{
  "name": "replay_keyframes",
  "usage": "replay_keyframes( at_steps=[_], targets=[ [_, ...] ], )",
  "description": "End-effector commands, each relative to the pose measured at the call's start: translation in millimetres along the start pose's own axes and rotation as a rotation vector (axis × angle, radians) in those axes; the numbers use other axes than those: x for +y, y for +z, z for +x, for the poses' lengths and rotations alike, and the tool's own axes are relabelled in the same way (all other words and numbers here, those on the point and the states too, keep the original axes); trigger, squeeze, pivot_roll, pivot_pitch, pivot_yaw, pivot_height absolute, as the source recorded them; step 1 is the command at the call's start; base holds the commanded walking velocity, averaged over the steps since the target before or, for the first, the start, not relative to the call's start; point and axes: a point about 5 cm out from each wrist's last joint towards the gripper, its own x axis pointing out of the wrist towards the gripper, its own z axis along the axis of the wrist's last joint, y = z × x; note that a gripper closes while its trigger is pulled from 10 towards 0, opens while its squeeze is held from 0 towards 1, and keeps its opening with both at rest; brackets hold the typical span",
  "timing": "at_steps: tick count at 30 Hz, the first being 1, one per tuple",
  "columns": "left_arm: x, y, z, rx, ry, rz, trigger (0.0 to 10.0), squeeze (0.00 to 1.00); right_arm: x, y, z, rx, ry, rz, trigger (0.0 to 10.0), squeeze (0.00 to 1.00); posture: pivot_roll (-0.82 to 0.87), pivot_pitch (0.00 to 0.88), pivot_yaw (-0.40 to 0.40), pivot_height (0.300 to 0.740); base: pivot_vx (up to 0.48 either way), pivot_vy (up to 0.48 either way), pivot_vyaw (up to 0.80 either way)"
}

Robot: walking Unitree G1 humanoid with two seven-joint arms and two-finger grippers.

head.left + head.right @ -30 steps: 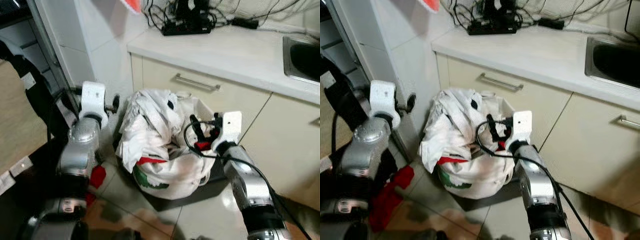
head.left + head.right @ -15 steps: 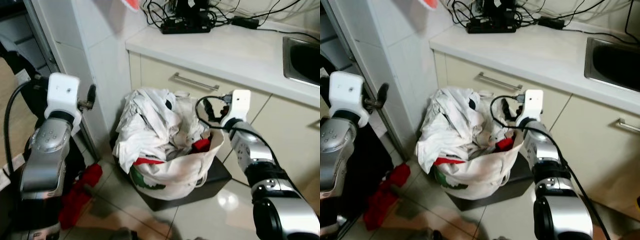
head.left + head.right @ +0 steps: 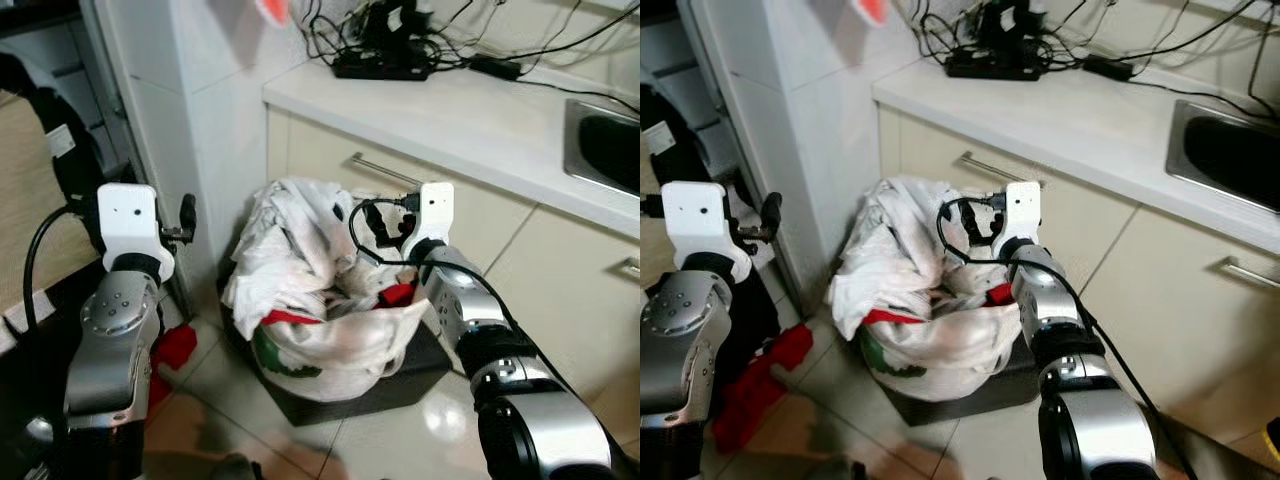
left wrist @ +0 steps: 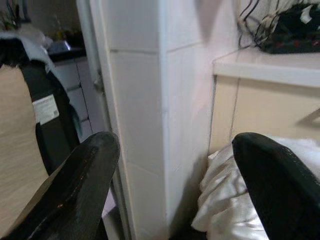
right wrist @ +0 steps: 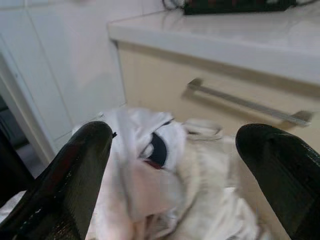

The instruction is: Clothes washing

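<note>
Left eye view: the white fabric laundry bag with a red-and-green print sits on a black box on the tiled floor against the cream cabinet front with a metal bar handle, overfull with crumpled white clothes and one red garment near the rim. My right gripper hovers just above the pile, holding nothing. My left gripper is up beside the white tiled wall corner, clear of the bag. Another red cloth lies on the floor by my left arm.

Right eye view: same layout. The white countertop carries a black power strip with tangled cables; the steel sink is at the far right. I see no washing machine, so the load looks untouched.

Left wrist view: both black fingers are spread wide with nothing between them; wall corner and a bit of white cloth lie ahead.

Right wrist view: fingers are also wide apart, aimed straight at the white clothes under the cabinet handle.

My read: early stage. Nothing gripped, everything but one red cloth in the bag. Left to do: grab clothes or the bag, carry to the washer, load, and pick up the stray red cloth.
</note>
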Motion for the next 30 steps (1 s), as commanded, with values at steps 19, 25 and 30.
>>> replay_keyframes(
  at_steps=[19, 25, 30],
  targets=[
    [-0.2, -2.2, 4.0, 0.030, 0.077, 0.113, 10.0, 0.00, -5.4, 18.0, 10.7, -0.036, -0.039, -0.063, 10.0, 0.00, 0.16, 0.000, -0.099, 0.736, 0.245, -0.205, 0.20],
    [-2.1, -1.1, 2.9, 0.016, 0.063, 0.058, 10.0, 0.00, -2.5, 12.5, 10.9, -0.010, -0.043, -0.075, 10.0, 0.00, 0.16, 0.000, -0.095, 0.736, 0.080, 0.000, 0.30],
    [-5.0, -0.3, 2.3, 0.005, 0.056, 0.042, 10.0, 0.00, -1.3, 10.4, 10.1, -0.013, -0.028, -0.070, 10.0, 0.00, 0.15, 0.000, -0.091, 0.736, 0.480, 0.000, 0.00]
  ],
)
